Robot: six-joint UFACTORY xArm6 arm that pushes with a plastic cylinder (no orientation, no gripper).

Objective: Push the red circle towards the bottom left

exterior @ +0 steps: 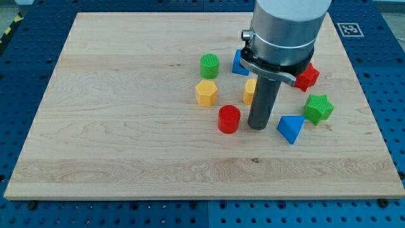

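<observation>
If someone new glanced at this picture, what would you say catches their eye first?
First, the big grey arm coming down from the view's top, its dark rod ending in my tip just to the view's right of the red circle. Next, the bright blocks clustered round it on the pale wooden board, such as the green star and the blue triangle at the view's right.

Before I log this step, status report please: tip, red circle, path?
My tip down just right of red circle, gap unclear. Yellow hexagon above-left of it. No block toward board bottom left.
</observation>
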